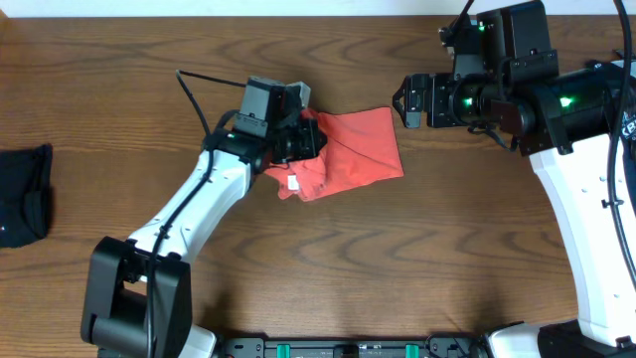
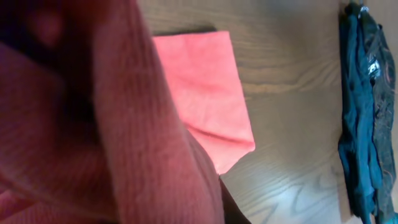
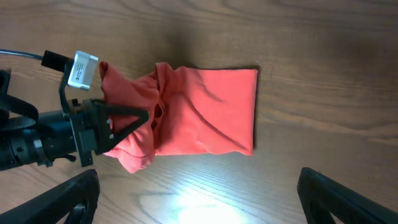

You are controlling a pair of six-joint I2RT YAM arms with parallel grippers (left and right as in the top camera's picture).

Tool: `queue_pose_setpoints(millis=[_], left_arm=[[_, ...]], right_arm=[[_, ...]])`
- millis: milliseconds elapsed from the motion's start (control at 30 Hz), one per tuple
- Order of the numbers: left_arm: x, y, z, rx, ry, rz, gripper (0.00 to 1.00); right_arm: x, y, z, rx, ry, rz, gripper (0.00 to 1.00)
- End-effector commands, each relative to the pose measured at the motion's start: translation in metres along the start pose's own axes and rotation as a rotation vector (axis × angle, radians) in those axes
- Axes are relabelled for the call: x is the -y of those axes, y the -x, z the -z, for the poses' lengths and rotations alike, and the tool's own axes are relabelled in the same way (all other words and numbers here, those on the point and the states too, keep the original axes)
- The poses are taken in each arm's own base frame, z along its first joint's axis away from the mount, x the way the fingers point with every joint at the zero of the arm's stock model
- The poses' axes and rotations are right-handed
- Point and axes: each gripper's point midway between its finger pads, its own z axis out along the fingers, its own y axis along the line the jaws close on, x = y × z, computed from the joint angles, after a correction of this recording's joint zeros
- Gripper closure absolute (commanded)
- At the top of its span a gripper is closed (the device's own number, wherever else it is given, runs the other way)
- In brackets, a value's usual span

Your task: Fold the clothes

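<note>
Lying at the middle of the counter [image 1: 447,259], the coral T-shirt [image 1: 353,149] is stretched with its long axis running between the arms. Its bunched left end is clamped in the left jaws, and the right jaws are spread wide, just off its right edge.

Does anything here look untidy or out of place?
Yes. The red shirt is flat only on its right; its left end is bunched in the shut left gripper. A black garment lies folded far left.
</note>
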Motion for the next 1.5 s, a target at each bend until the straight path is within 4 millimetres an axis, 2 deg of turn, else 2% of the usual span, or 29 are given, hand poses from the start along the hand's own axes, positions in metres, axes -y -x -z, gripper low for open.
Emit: queue_pose_setpoints(millis=[0,200,467,700,933,1200,1467], left_arm=[[0.009,0.005,-0.001,0.042,0.018,-0.015,0.94],[0.021,0.003,-0.010,0.081,0.060,-0.069,0.94],[0.041,-0.008,-0.030,0.076,0.034,-0.086,0.94],[0.030,-0.009,-0.037,0.083,0.078,-0.028,0.94],[0.022,0.002,-0.034,0.115,0.098,-0.016,0.94],[0.030,0.002,-0.036,0.127,0.084,-0.034,0.94],[0.039,-0.018,-0.065,0.084,0.064,-0.069,0.94]], right_arm=[[-0.001,-0.001,0.007,0.013,0.007,0.016,0.01],[-0.001,-0.002,0.007,0.009,0.006,0.015,0.01],[0.000,-0.007,0.007,-0.011,0.001,0.011,0.01],[0.002,-0.010,0.007,-0.023,-0.006,0.008,0.01],[0.010,-0.009,0.008,-0.013,-0.052,-0.003,0.01],[0.015,-0.007,0.008,-0.004,-0.084,-0.031,0.01],[0.015,-0.007,0.008,-0.005,-0.084,-0.038,0.01]])
